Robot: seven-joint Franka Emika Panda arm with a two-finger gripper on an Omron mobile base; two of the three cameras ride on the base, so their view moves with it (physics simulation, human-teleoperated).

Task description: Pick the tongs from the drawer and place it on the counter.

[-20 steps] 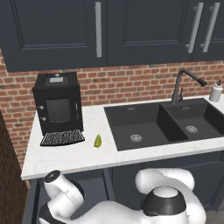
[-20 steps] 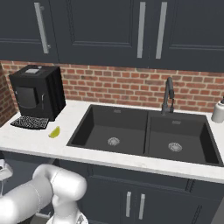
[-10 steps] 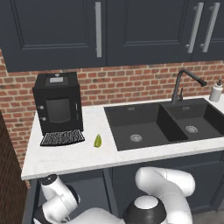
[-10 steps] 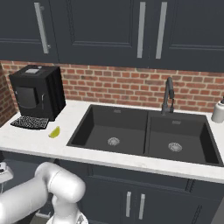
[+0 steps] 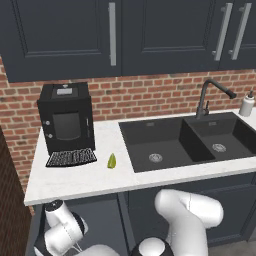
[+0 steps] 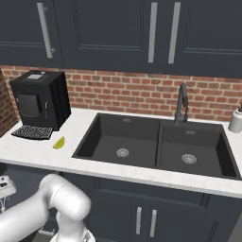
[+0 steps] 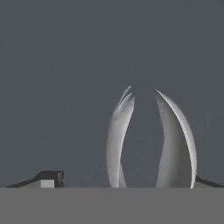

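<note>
A dark grey, flat drawer floor [image 7: 65, 65] lies behind everything in the hand view. Nearest, the two dark fingers [image 7: 51, 178] stand wide apart at the lower corners, and the slim silvery-grey metal tongs [image 7: 151, 144] rise between them; whether they touch the tongs I cannot tell. Farther, above the drawer, the white marbled stone desk [image 5: 85, 180] carries a small green fruit wedge [image 5: 111, 160], then a black coffee machine [image 5: 66, 122] before the brick wall.
</note>
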